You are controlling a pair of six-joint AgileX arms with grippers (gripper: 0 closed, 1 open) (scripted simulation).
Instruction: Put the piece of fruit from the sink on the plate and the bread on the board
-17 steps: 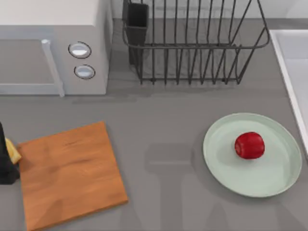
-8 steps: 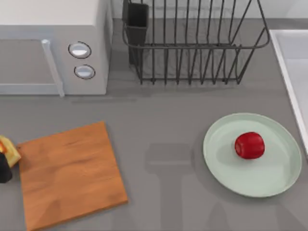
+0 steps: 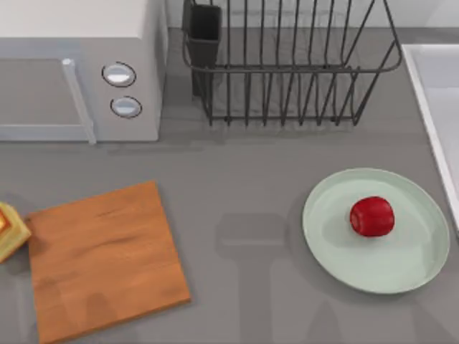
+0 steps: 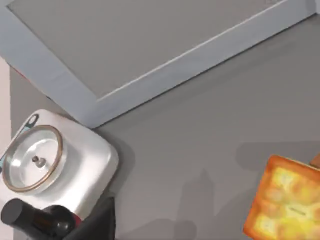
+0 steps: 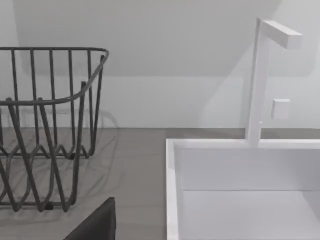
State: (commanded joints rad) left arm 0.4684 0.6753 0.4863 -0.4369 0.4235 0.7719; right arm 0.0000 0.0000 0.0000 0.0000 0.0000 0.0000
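No readable writing; fruit on plate; bread beside board.

Grey table bears board, plate, bread, rack, microwave.

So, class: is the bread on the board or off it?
Off: the bread lies on the table beside the board, at its left edge.

Look at the far left edge of the table — the dark left gripper that was next to the bread a second ago has gone out of the top view. The bread now lies alone, just beside the left edge of the board — a bit more of it shows.
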